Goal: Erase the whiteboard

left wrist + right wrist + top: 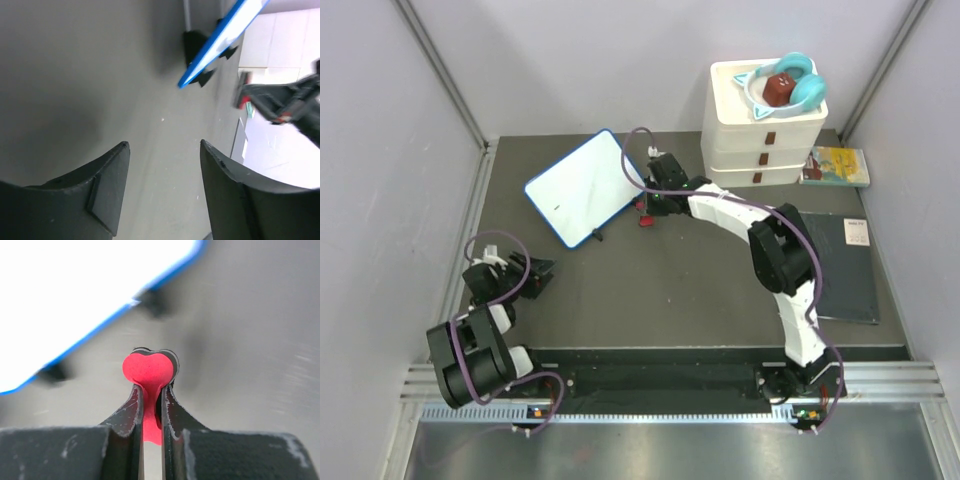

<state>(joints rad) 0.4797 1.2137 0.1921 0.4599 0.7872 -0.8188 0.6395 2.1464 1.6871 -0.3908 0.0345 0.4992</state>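
The whiteboard (582, 187) stands tilted at the back left of the dark table, white with a blue frame and one small black mark near its left side. My right gripper (650, 208) reaches to the board's right edge and is shut on a red foam eraser (149, 371), which bulges out past the fingertips (136, 395). In the right wrist view the whiteboard (75, 295) fills the upper left, just beyond the eraser. My left gripper (538, 272) sits low at the left, open, with only bare table between its fingers (107, 185). The left wrist view shows the whiteboard (225, 37) edge-on in the distance.
A white stack of drawers (760, 140) stands at the back right, with turquoise headphones (790, 80) on top. A yellow-green book (837, 166) lies beside it. A flat black pad (847, 265) lies along the right side. Grey walls close in left, right and back.
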